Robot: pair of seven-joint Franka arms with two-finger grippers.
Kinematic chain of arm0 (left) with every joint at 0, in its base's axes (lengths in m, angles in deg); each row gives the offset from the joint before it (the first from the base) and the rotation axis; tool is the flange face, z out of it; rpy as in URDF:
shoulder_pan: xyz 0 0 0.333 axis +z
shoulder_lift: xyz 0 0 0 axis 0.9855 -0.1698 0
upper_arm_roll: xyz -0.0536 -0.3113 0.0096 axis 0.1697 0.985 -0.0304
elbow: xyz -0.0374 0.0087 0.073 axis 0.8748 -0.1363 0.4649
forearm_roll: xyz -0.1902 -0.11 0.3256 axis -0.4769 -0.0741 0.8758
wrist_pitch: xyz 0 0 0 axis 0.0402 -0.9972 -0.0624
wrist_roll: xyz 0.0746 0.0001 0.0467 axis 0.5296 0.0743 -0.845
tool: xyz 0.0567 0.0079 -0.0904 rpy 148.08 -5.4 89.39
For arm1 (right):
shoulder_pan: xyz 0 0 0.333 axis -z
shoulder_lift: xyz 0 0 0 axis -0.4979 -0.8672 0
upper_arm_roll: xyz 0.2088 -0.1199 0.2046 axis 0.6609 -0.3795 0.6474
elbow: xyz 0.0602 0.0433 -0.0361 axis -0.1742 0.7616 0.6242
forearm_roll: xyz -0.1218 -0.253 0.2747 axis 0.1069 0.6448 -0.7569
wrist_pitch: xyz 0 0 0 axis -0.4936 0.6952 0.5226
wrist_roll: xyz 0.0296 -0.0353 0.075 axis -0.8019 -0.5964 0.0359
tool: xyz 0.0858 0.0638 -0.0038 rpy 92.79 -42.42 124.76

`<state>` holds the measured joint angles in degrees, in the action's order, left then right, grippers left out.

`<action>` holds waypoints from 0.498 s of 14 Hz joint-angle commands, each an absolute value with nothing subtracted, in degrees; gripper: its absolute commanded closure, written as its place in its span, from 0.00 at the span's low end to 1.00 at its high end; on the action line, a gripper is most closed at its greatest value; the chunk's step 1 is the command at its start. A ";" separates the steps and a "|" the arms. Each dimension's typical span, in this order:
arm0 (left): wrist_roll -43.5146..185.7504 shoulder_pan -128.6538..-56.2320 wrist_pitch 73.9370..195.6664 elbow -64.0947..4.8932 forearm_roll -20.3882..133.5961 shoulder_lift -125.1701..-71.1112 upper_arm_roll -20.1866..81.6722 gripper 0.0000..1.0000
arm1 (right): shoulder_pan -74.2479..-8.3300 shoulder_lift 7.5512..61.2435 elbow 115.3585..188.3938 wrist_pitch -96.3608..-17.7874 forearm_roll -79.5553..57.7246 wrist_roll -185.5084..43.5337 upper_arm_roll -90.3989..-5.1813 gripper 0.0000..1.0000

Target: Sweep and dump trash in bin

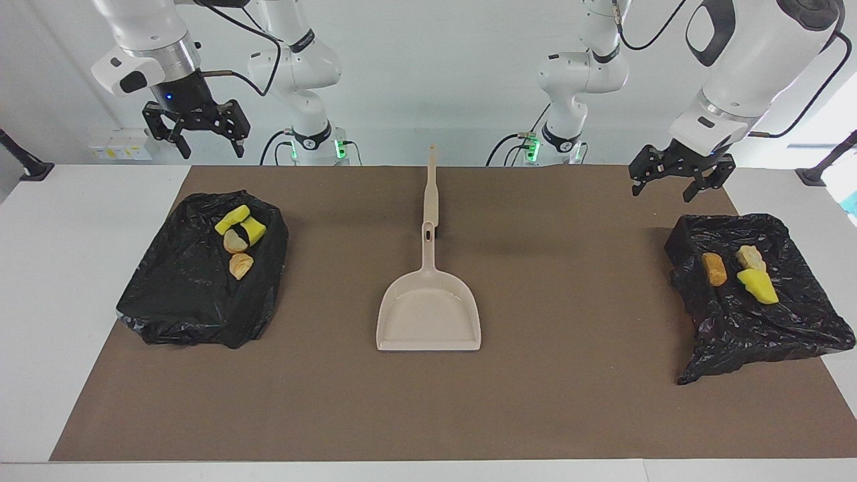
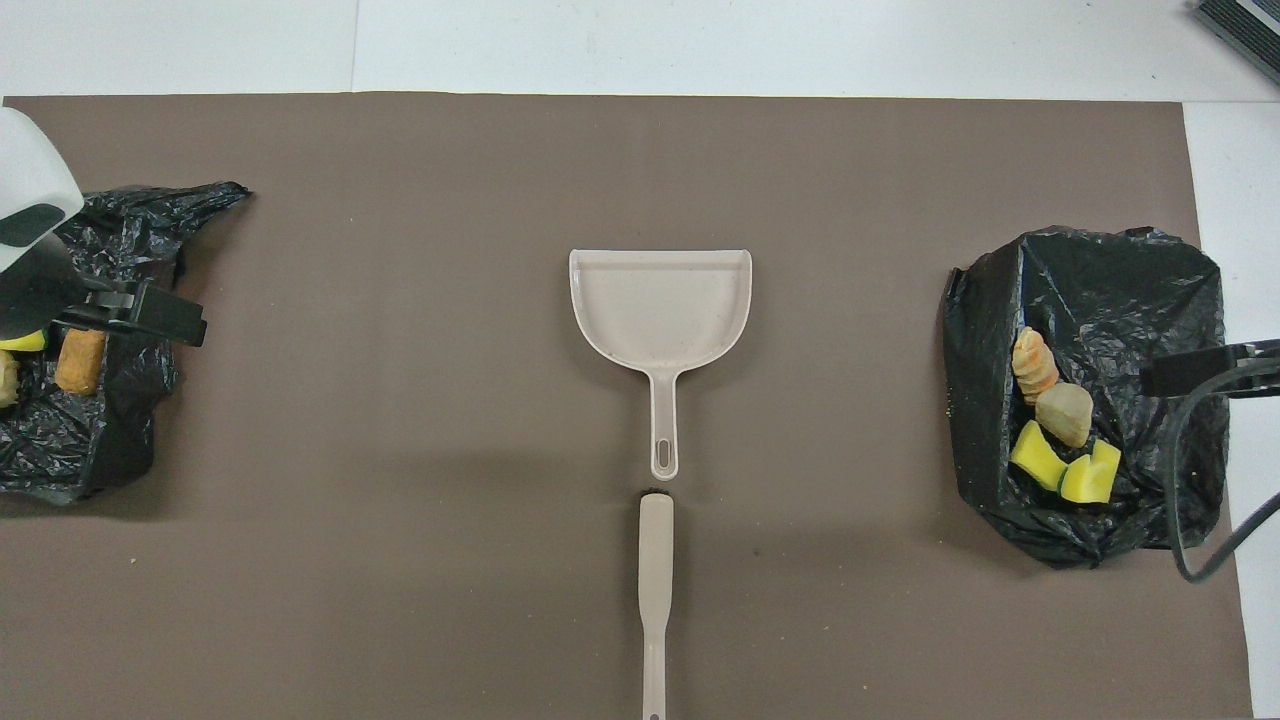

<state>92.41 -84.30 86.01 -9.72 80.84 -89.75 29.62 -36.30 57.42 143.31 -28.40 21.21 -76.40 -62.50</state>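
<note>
Trash lies in two bins lined with black bags. The bin (image 1: 194, 294) at the right arm's end holds yellow sponge pieces (image 1: 240, 224) and beige lumps (image 1: 239, 266). The bin (image 1: 763, 321) at the left arm's end holds an orange-brown lump (image 1: 714, 269), a beige lump (image 1: 750, 256) and a yellow sponge (image 1: 758, 286). My left gripper (image 1: 676, 179) hangs open and holds nothing, high over the mat by that bin's robot-side corner. My right gripper (image 1: 196, 137) waits open, raised over the table's edge above the other bin.
A beige dustpan (image 1: 428, 314) lies mid-mat, its handle pointing to the robots. The brush's beige handle (image 1: 432, 187) lies in line with it, nearer to the robots. A brown mat (image 1: 569, 402) covers the white table.
</note>
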 commanded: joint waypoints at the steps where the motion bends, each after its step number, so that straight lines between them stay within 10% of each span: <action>1: 93.15 -84.45 85.72 -12.78 81.83 -87.38 29.12 0.00 | -36.28 57.65 142.69 -26.93 21.70 -75.73 -62.46 0.00; 7: 93.15 -84.01 82.55 -10.58 81.57 -87.56 29.12 0.00 | -36.28 57.65 142.69 -26.93 21.70 -75.73 -62.46 0.00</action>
